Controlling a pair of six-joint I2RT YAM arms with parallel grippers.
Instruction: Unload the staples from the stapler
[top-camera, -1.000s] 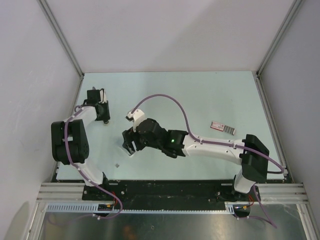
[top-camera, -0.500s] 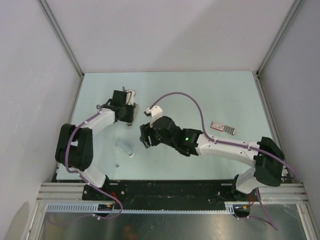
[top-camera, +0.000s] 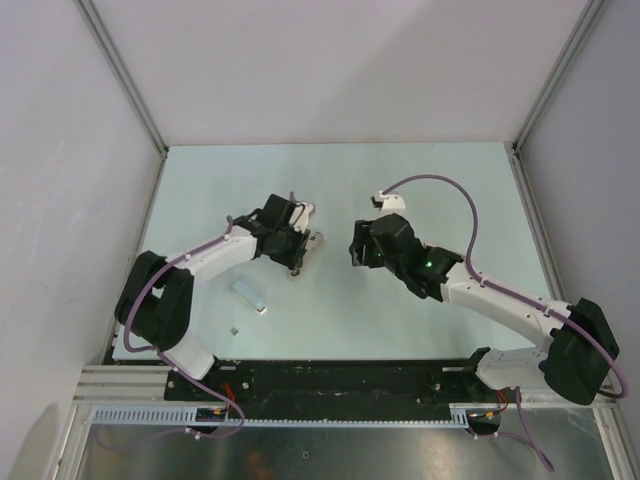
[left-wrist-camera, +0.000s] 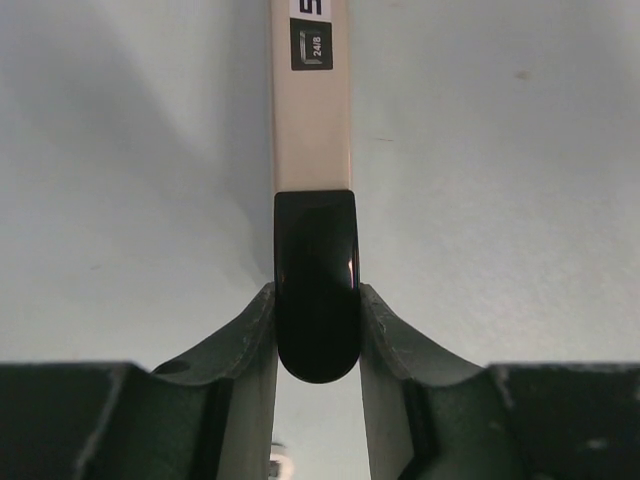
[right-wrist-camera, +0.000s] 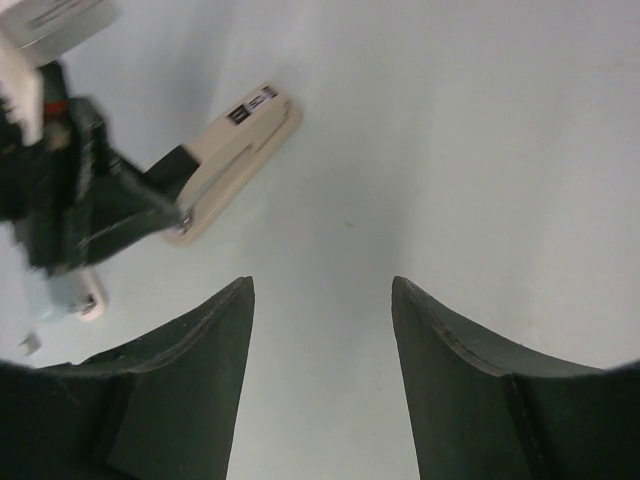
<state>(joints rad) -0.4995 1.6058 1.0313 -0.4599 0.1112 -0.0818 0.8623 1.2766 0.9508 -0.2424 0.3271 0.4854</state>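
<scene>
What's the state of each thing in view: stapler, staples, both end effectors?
stapler: held by its black end in the left end effector.
left end effector: shut on the stapler.
right end effector: open, empty.
staples: still inside the closed stapler.
tiny silvery bit: loose on the table, near the pale blue stapler.

A pale green table (top-camera: 480, 190) lies between white walls (top-camera: 330, 70), metal rail (top-camera: 575, 385) at its near edge.

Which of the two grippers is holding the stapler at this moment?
The left gripper: it clamps the black end of the stapler. The right gripper stands open and empty, apart from it.
</scene>
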